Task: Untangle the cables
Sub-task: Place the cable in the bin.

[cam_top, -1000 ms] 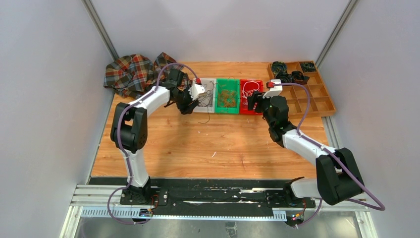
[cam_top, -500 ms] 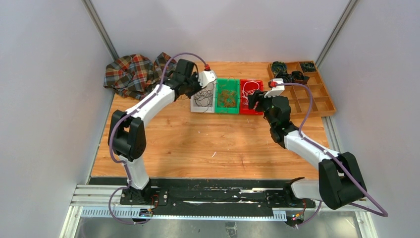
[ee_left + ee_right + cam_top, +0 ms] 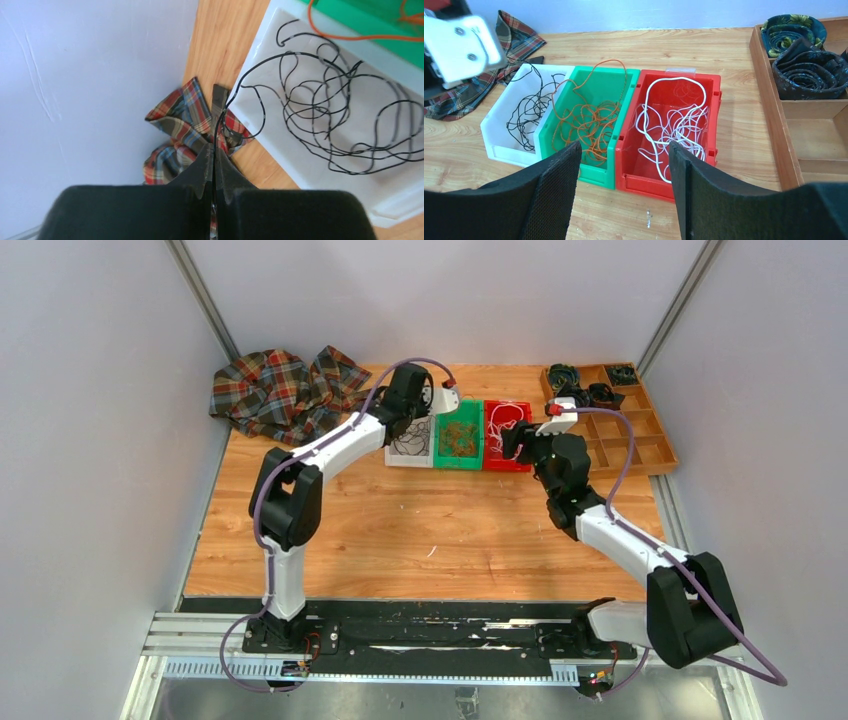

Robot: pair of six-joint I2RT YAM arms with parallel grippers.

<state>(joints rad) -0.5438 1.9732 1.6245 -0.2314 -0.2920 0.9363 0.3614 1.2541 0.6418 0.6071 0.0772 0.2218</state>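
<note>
The black cable [image 3: 330, 117] lay as a loose tangle of loops on the floor of the white bin [image 3: 506, 150], the leftmost of three bins set side by side at the far middle of the table [image 3: 400, 530]. One strand rose out of the heap over the bin's rim and ran straight into the left gripper [image 3: 214, 155]. Its fingers were pressed together on that strand, so nothing but the wire showed between them. From those fingers, the bulk of the tangle lay ahead and off to the right in the wrist view, and the plaid cloth [image 3: 175, 125] lay just ahead and slightly left. The held strand's line therefore pointed from the gripper back toward the bin, which probably made a pull away from the bin, along that line, the move that would draw the loops out. The orange cables [image 3: 584, 125] sat in the green bin [image 3: 596, 172] next door and the white cables [image 3: 674, 125] in the red bin [image 3: 644, 182] (one orange loop arched up toward the green bin's far rim). The right gripper [image 3: 624, 147] hung above the table just on the near side of the green and red bins, jaws spread wide and holding nothing. It was nearer the white cables than the black one, which left the black cable to the left arm.
</note>
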